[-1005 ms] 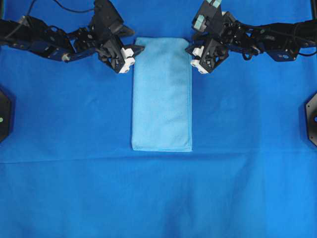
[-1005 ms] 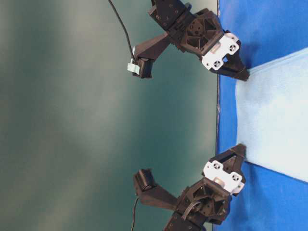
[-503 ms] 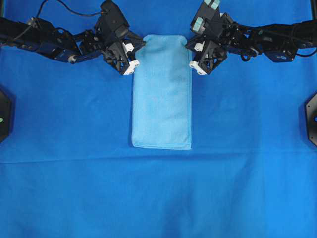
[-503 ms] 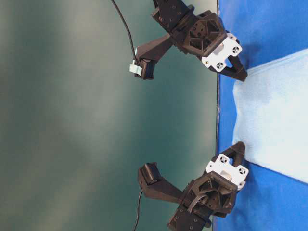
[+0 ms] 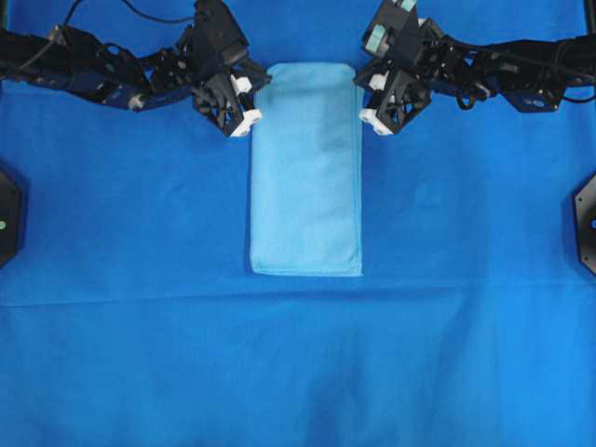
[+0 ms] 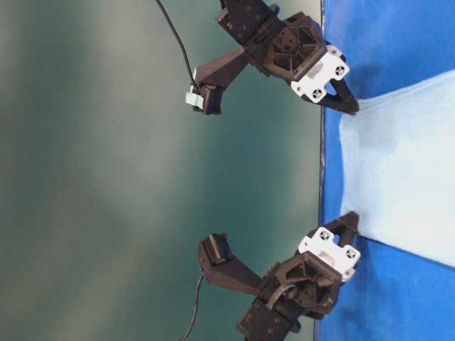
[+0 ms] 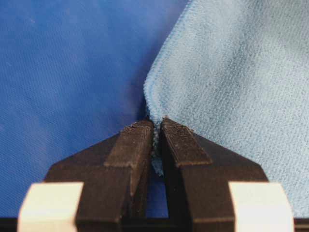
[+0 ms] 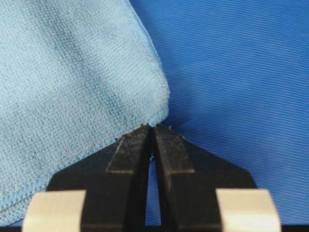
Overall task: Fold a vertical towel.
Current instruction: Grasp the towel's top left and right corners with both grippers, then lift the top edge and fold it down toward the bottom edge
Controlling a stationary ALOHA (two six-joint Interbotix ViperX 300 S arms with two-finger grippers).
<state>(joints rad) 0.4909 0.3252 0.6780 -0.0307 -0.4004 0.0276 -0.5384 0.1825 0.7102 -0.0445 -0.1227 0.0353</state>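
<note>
Towel (image 5: pixel 305 177): soft, light, limp; left gripper (image 7: pixel 157 126) and right gripper (image 8: pixel 152 128) each pinch a far corner closed.

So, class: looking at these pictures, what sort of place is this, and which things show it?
Most likely a robotics lab test bench rather than a home. Two black robot arms, the left tool and right tool, work over a towel laid on a plain blue table covering, against a blank green backdrop.
</note>
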